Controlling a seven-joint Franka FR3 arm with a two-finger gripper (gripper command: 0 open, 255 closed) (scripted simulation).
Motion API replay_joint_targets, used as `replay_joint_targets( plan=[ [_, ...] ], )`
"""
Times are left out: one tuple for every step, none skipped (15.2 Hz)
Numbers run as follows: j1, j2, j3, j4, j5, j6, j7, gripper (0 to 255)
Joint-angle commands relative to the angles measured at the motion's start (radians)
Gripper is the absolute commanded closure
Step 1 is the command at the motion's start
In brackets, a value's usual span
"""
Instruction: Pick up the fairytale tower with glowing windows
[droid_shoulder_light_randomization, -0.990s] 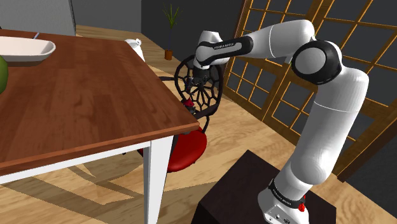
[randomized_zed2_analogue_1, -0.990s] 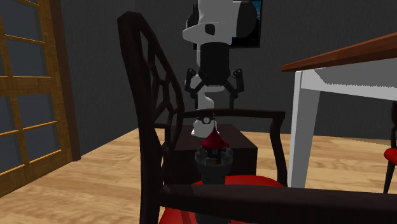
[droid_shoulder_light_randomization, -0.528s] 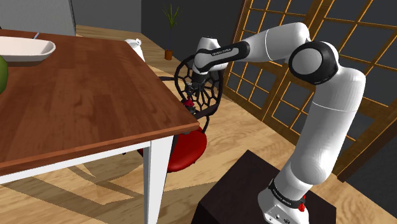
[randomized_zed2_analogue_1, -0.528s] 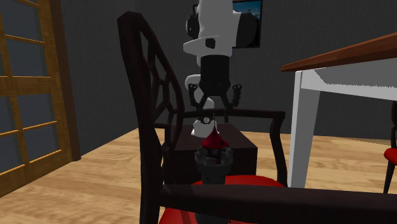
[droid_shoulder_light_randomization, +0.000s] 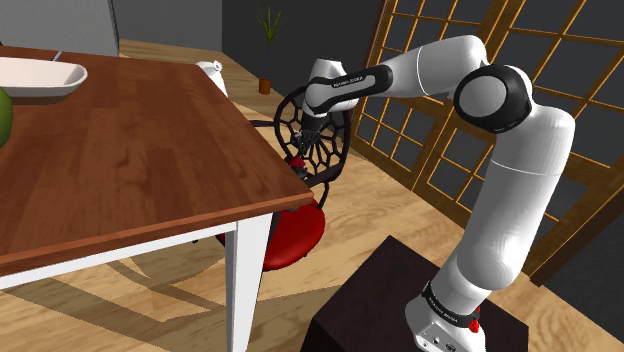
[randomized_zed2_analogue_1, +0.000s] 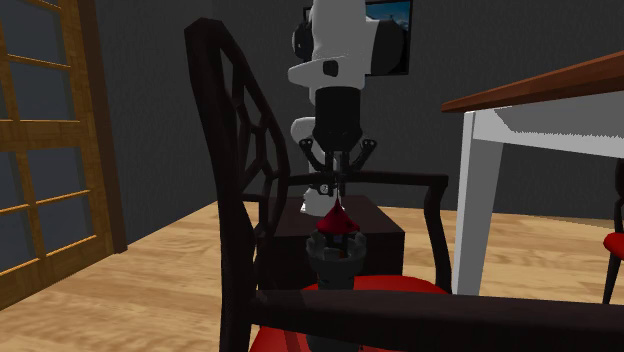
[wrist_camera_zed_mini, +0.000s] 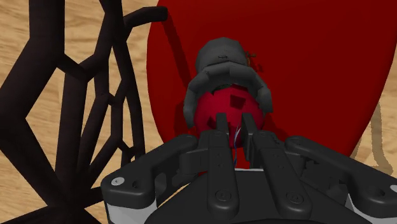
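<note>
Wrist view, looking down: your black two-finger gripper (wrist_camera_zed_mini: 233, 125) sits right over a small dark-grey toy tower (wrist_camera_zed_mini: 222, 70) w/ a red cone roof. It stands on the round red seat (wrist_camera_zed_mini: 305, 57) of a black web-backed chair (wrist_camera_zed_mini: 76, 102). Fingers are nearly together, seemingly pinching the roof's tip. You come from above prob. because the chair back and the brown wooden table (droid_shoulder_light_randomization: 130, 140) block the sides. Tower's long axis is vertical, roof pointing up at your gripper.
</note>
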Motion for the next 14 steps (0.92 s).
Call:
replay_joint_targets(
  plan=[
    [-0.001,0.001,0.000,0.000,0.000,0.000,-0.001,255],
    [-0.001,-0.004,0.000,0.007,0.000,-0.012,-0.001,255],
    [0.000,-0.008,0.000,0.015,0.000,-0.024,-0.001,255],
    [0.000,-0.013,0.000,0.023,0.000,-0.036,-0.001,255],
    [0.000,-0.017,0.000,0.031,0.000,-0.048,-0.001,255],
    [0.000,-0.021,0.000,0.039,0.000,-0.061,-0.001,255],
    [0.000,-0.025,0.000,0.048,-0.001,-0.073,-0.001,255],
    [0.000,-0.028,0.000,0.057,-0.001,-0.085,-0.001,255],
    [0.000,-0.032,-0.001,0.066,-0.001,-0.098,-0.001,255],
    [0.000,-0.035,-0.001,0.075,-0.001,-0.110,-0.001,255],
    [0.000,-0.038,-0.001,0.085,-0.001,-0.123,-0.001,255],
    [0.000,-0.041,-0.001,0.094,-0.001,-0.136,-0.001,255],
    [0.000,-0.043,-0.001,0.104,-0.001,-0.148,-0.001,255],
    [0.000,-0.046,-0.001,0.115,-0.001,-0.161,-0.001,255]
  ],
)
